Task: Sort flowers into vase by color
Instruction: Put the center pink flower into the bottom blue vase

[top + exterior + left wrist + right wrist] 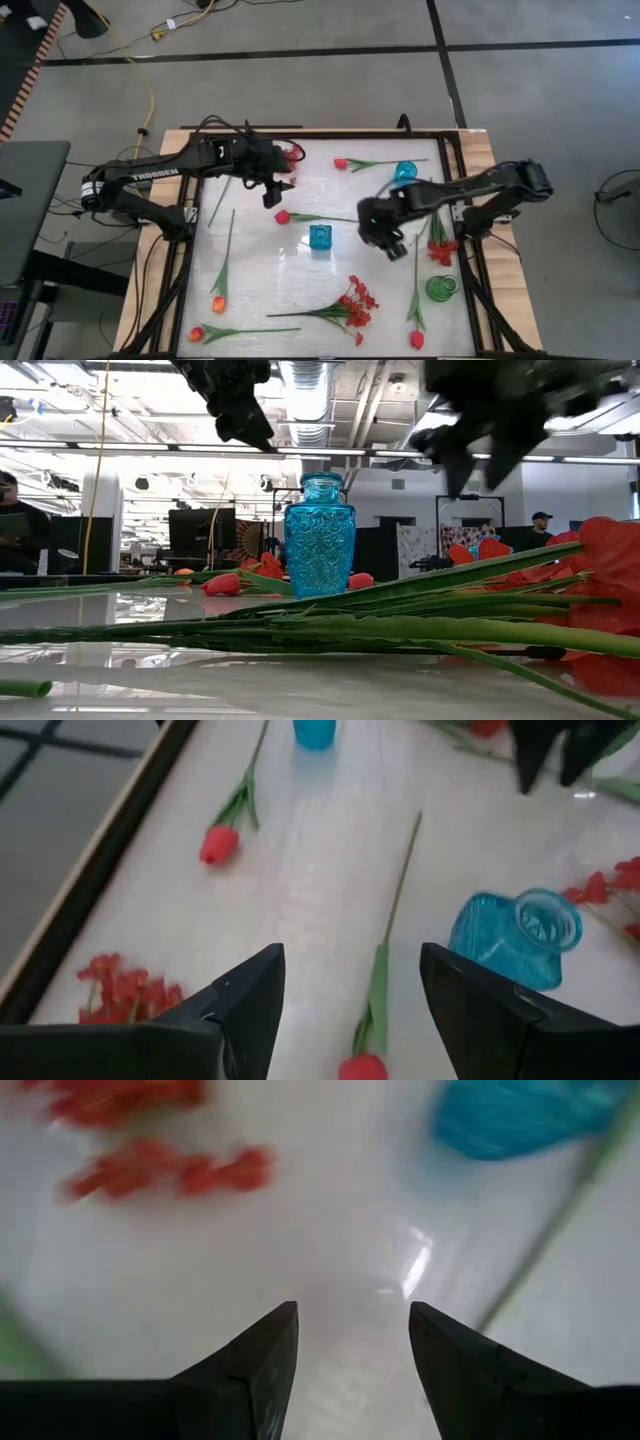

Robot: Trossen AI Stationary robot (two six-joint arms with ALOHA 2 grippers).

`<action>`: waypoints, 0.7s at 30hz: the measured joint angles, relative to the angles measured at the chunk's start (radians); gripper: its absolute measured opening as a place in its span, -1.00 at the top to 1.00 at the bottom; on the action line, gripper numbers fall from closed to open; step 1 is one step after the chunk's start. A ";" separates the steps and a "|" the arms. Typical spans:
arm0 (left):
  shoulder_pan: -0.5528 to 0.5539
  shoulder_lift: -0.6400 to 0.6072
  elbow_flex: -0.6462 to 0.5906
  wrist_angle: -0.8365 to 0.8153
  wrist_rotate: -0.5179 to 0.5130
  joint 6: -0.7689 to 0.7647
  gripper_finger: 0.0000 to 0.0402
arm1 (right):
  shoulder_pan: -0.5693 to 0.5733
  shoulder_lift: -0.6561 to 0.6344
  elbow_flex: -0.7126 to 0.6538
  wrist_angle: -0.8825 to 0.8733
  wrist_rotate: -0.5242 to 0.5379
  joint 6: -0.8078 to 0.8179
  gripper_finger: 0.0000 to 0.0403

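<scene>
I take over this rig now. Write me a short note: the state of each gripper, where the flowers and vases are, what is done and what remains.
Left gripper: open, empty, above the table's far left part.
Right gripper: open, empty, right of the middle blue vase.
Vases: that blue one at the centre, a second blue vase far right, a green vase near right. All look empty.
Flowers: all lie on the table, such as a red rosebud beside the centre vase, an orange tulip near left, a red spray near centre.
Done: nothing sorted. Left: every flower.
</scene>
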 joint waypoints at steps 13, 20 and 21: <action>-0.002 -0.003 -0.001 -0.134 0.001 -0.032 -0.11 | -0.181 0.230 0.000 0.201 0.033 0.245 -0.08; -0.001 -0.020 -0.001 -0.131 -0.001 -0.020 -0.10 | -0.171 0.296 0.000 0.265 0.087 0.275 -0.08; -0.001 -0.023 -0.001 -0.130 -0.004 -0.019 -0.10 | -0.169 0.306 0.000 0.277 0.104 0.277 -0.08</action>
